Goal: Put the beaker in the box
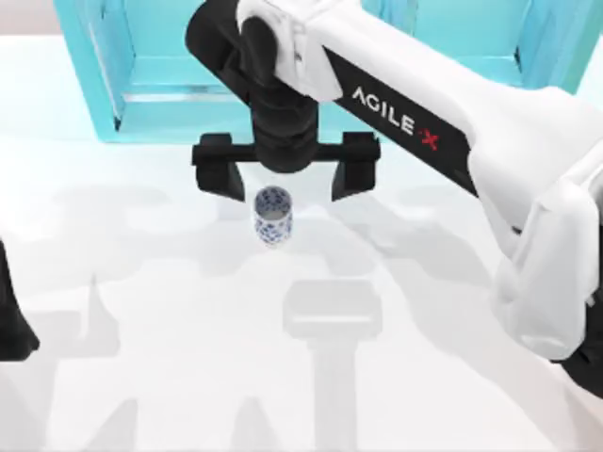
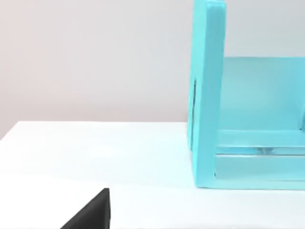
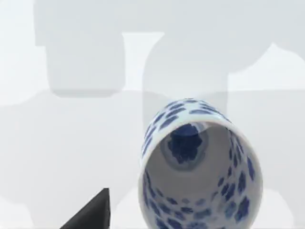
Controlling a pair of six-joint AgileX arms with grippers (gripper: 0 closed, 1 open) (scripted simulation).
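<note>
White with dark blue speckles, the beaker [image 1: 273, 215] is seen upright on the pale worktop [image 1: 170, 358], near the middle. Just above it the right claw [image 1: 286, 177] is held spread wide, gripping nothing. Behind stands a turquoise shelf unit [image 1: 141, 85]. The left arm [image 1: 11, 320] is parked at the left edge.

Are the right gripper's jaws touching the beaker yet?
Apart. The top view shows the right gripper open, bare table between its jaws and the beaker.

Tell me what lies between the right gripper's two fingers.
In the top view, the beaker stands upright on the white table, just below the open right gripper; only bare table lies between its fingers.
</note>
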